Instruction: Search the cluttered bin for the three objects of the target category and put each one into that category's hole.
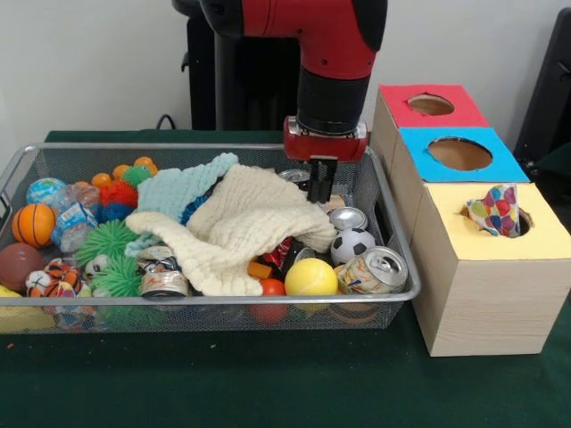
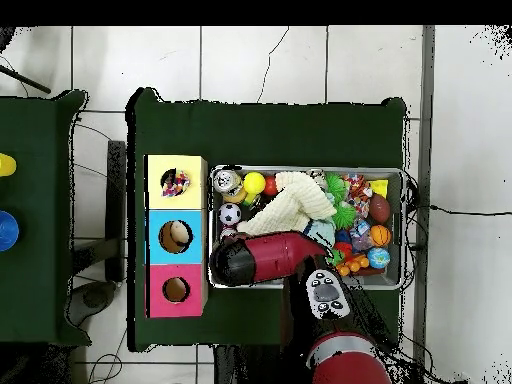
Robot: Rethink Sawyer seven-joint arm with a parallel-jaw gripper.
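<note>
Hanging over the wire bin [image 1: 393, 294] — jaws closed — can [image 1: 375, 270] lying sideways, top facing front.

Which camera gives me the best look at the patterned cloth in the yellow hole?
The front view. There the cloth stands up out of the yellow box's hole, its coloured spots and folds clear. The overhead view shows the cloth only as a small speckled patch inside the hole, so you can confirm it is there but not how it sits.

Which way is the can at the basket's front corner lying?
Tipped on its side: the can shows its round top facing the camera.
</note>
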